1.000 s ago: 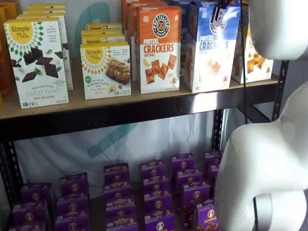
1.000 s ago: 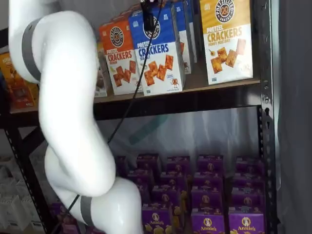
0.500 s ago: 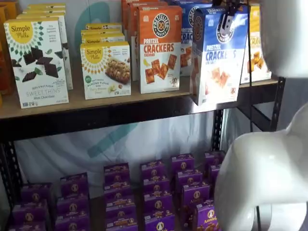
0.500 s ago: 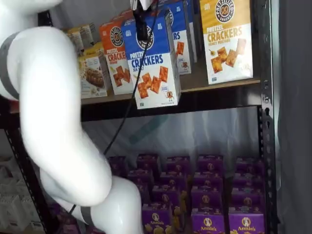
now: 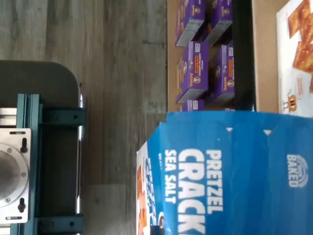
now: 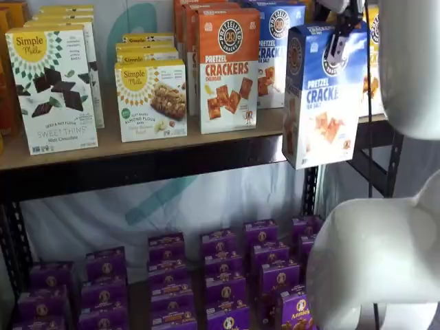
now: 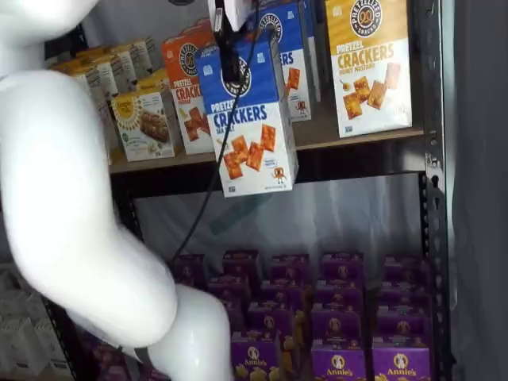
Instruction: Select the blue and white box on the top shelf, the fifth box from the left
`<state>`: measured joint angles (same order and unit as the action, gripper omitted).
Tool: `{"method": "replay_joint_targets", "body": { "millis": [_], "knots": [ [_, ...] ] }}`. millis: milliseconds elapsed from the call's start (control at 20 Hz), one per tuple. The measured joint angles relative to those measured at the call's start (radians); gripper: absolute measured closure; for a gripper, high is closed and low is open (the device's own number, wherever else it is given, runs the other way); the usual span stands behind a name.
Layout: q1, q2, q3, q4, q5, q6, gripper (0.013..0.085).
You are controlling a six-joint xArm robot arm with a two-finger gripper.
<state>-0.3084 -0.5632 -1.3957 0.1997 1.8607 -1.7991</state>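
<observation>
Grey wood-look flooring [image 5: 122, 73] shows in the wrist view beneath the tall blue and white cardboard box [image 6: 323, 96], which hangs upright from the hand [image 7: 230, 67], long axis vertical, printed front facing the cameras in both shelf views. The hand's black fingers are clenched on the box's upper part. The box hangs clear of the long tan top shelf [image 6: 137, 148], out in front of its glossy black rail. Behind the hand on that shelf stands another blue sea salt cracker box [image 6: 228, 69]. Below the hand, purple boxes [image 7: 337, 317] fill the lower level.
</observation>
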Motion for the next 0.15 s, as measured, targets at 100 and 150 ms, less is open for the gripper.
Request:
{"method": "replay_joint_targets", "body": {
  "millis": [100,150],
  "knots": [
    [-0.012,-0.016,0.018,0.0,0.002,-0.012,0.041],
    [-0.017,-0.021,0.026,0.001,0.003,-0.017,0.041]
  ]
}}
